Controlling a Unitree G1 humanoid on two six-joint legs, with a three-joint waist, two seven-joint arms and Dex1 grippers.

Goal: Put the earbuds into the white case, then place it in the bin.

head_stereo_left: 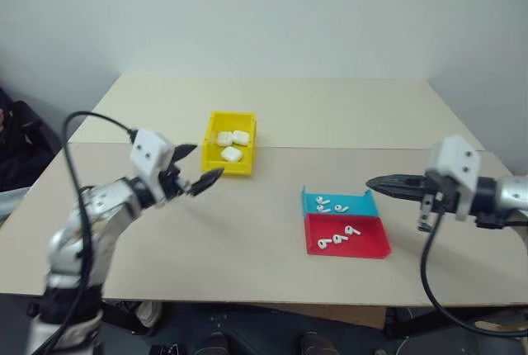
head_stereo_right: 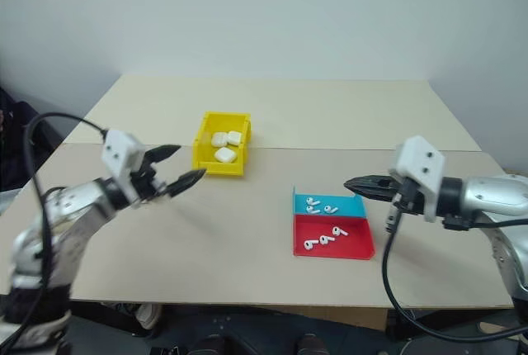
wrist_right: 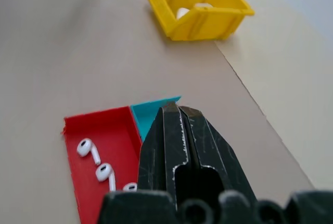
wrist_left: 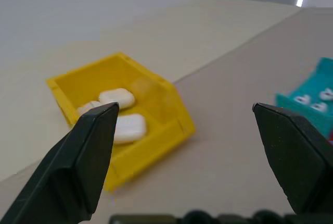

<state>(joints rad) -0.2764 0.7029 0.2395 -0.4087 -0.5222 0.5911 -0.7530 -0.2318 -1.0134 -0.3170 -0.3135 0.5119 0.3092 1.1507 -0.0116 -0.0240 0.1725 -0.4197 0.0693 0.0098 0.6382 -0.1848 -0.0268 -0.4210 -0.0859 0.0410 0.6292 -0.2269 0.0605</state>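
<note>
we see our left pincer [head_stereo_left: 200, 169] released, just beside the bin [head_stereo_left: 209, 141] holding three white cases [head_stereo_left: 231, 154]; our right pincer [head_stereo_left: 372, 182] clenched, empty.

Both arms are jointed silver-grey metal, each ending in a boxy white wrist housing with small dark screw holes. The left gripper [head_stereo_left: 198, 169] and the right gripper [head_stereo_left: 381, 183] each carry two tapered black fingers, scuffed along their edges. A thick black cable loops loosely beside each forearm.
</note>
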